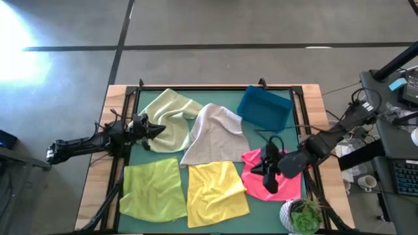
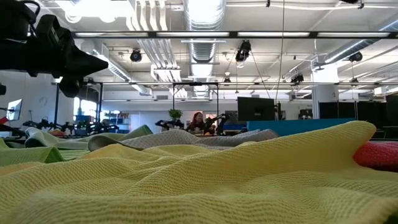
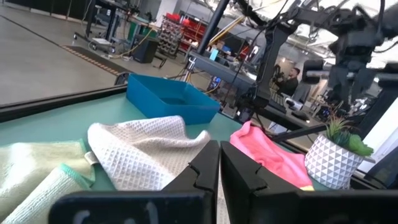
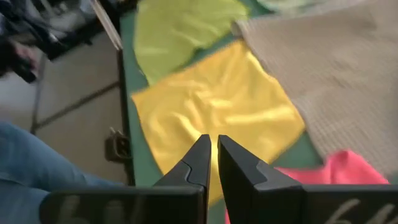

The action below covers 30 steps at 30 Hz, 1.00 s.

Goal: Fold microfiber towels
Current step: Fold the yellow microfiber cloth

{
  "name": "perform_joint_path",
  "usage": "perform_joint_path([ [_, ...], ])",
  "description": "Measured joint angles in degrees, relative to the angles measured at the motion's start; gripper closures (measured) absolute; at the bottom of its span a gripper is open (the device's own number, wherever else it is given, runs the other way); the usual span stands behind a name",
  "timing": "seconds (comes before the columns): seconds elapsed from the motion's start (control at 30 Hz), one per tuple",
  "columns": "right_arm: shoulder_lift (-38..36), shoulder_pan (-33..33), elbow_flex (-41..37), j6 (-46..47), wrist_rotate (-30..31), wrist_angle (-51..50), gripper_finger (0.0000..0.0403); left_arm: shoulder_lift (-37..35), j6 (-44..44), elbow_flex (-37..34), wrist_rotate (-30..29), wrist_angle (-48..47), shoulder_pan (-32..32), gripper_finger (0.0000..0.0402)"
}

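In the high view, the right pincer (image 1: 269, 171) is seen over the hot pink towel (image 1: 277, 189), whose middle is hidden beneath it; its fingers are pressed nearly together, and no cloth can be made out between them. The yellow towel (image 1: 215, 189) and lime green towel (image 1: 153, 189) lie flat along the near edge of the bench (image 1: 313, 98). The light grey towel (image 1: 215, 134) is rumpled, overlapping the pale green towel (image 1: 171, 117). The left pincer (image 1: 157, 130), pressed shut, is held beside the pale green one. A blue bin (image 1: 264, 108) is tilted at the far side, and a potted plant (image 1: 300, 215) is cut off by the lower edge.

In the low view, the yellow towel (image 2: 199, 180) fills the foreground and hides most of the bench.

In the left wrist view, the closed fingers (image 3: 202, 177) point across the grey towel (image 3: 143, 149).

In the right wrist view, the near-closed fingers (image 4: 202, 162) are over yellow cloth (image 4: 211, 112); a blue-clad leg (image 4: 37, 168) is seen beside the bench.
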Motion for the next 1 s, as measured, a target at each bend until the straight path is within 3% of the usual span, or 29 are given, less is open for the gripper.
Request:
perform_joint_path([
  [0.37, -6.6, 5.7, -7.3, 5.6, 0.2, -2.0, 0.0381, 0.1, -0.1, 0.0, 0.0, 0.2, 0.0, 0.0402],
  [0.6, -6.6, 8.0, -12.2, 8.8, 0.0, -1.5, 0.0381, 0.2, -1.8, 0.0, 0.3, 8.7, 0.0, 0.0402],
  [0.83, -5.4, 8.1, -15.8, 8.0, -1.8, 6.6, 0.0375, 0.2, -3.1, 0.0, 0.3, 13.2, 0.0, 0.0402],
  [1.0, -2.6, 8.3, -17.1, 5.9, -4.8, 12.8, 0.0347, 0.3, -3.2, 0.0, 0.3, 13.3, 0.0, 0.0402],
])
